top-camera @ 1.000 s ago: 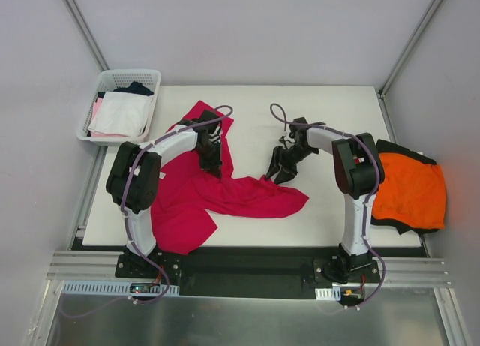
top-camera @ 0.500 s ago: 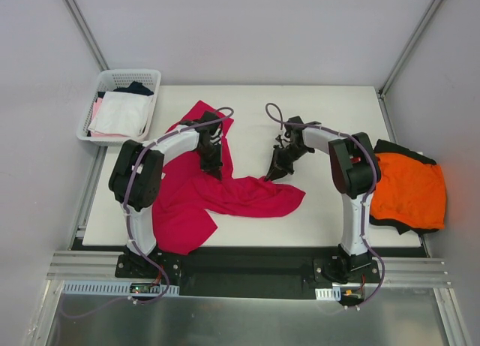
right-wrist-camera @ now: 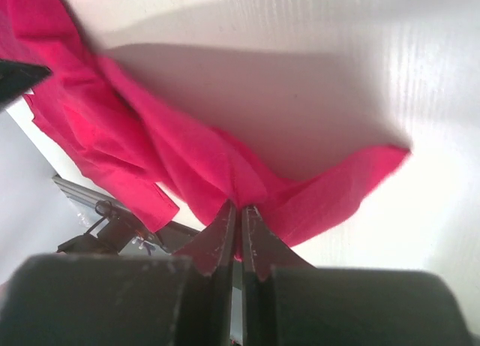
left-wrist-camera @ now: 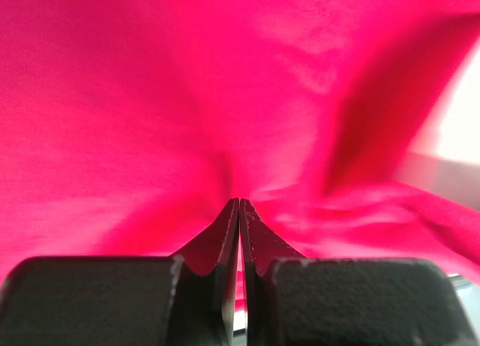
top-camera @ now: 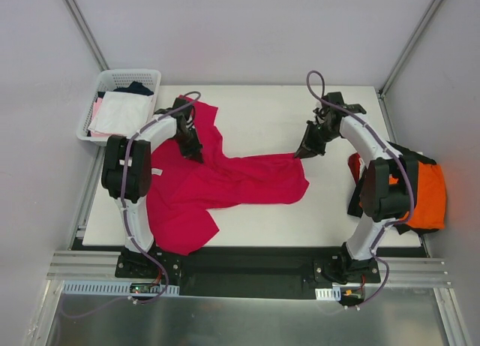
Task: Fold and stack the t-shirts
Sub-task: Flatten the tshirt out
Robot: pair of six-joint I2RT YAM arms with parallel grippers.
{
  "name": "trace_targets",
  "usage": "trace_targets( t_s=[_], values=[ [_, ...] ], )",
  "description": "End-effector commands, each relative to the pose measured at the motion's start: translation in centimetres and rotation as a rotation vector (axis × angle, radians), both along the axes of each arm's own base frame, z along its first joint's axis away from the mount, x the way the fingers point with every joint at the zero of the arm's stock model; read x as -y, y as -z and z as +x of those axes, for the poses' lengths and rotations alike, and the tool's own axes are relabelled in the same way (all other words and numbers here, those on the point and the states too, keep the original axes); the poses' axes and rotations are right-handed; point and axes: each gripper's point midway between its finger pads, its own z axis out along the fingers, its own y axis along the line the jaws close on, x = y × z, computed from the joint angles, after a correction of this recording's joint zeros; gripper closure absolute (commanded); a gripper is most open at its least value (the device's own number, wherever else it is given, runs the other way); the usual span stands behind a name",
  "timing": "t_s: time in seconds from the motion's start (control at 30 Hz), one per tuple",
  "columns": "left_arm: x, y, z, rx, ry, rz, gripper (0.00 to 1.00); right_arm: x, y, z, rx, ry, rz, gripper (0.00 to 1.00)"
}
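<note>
A crimson-magenta t-shirt point(top-camera: 225, 185) lies spread across the left and middle of the white table point(top-camera: 330, 211), its lower part hanging over the near edge. My left gripper point(top-camera: 194, 152) is shut on the cloth near the shirt's upper left, and red fabric point(left-wrist-camera: 187, 121) fills the left wrist view. My right gripper point(top-camera: 299, 153) is shut on the shirt's right corner, pinching the cloth point(right-wrist-camera: 225, 173) between its fingertips. An orange t-shirt point(top-camera: 409, 192) lies on a black one point(top-camera: 394, 148) at the table's right edge.
A white mesh basket point(top-camera: 120, 79) with white, pink and dark garments stands off the table's far left corner. Grey walls enclose the table on three sides. The right arm's elbow point(top-camera: 379, 188) leans over the orange shirt.
The right gripper closed on the shirt's corner and pulled it right and away. The left gripper drew its cloth left and away. The shirt now lies stretched wider between them.
</note>
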Motion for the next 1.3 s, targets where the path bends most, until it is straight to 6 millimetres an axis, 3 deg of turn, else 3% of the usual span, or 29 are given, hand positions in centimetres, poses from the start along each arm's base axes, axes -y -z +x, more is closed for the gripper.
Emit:
trace_targets(
  t_s=[0.0, 0.2, 0.47, 0.6, 0.77, 0.87, 0.97, 1.1, 1.27],
  values=[
    [-1.6, -1.9, 3.2, 0.056, -0.069, 0.023, 0.97, 2.5, -2.5, -1.3, 0.021, 0.038, -0.075, 0.99],
    [-2.4, -2.3, 4.5, 0.060, -0.088, 0.030, 0.97, 4.3, -3.3, -1.6, 0.043, 0.076, -0.084, 0.99],
    [-3.0, -2.1, 3.8, 0.050, -0.087, 0.053, 0.97, 5.4, -3.7, -1.2, 0.049, 0.108, -0.088, 0.99],
    [-3.4, -1.9, 3.4, 0.042, -0.089, 0.059, 0.97, 6.2, -6.0, 0.4, 0.114, 0.153, -0.068, 0.99],
    [-2.9, -1.6, 3.3, 0.023, -0.086, 0.034, 0.97, 6.8, -9.8, 4.4, 0.191, 0.178, -0.013, 0.99],
    [-2.7, -1.6, 3.5, 0.020, -0.093, 0.022, 0.97, 6.8, -10.1, 5.5, 0.194, 0.183, 0.001, 0.99],
    [-2.6, -1.7, 3.7, 0.019, -0.098, 0.017, 0.97, 6.6, -9.0, 5.3, 0.161, 0.171, 0.009, 0.99],
    [-2.6, -1.5, 3.7, 0.018, -0.099, 0.022, 0.97, 6.6, -6.1, 3.4, 0.079, 0.164, 0.001, 0.99],
    [-2.7, -0.7, 3.4, -0.004, -0.099, 0.027, 0.97, 6.8, -5.3, 2.2, 0.059, 0.162, -0.014, 0.99]
  ],
)
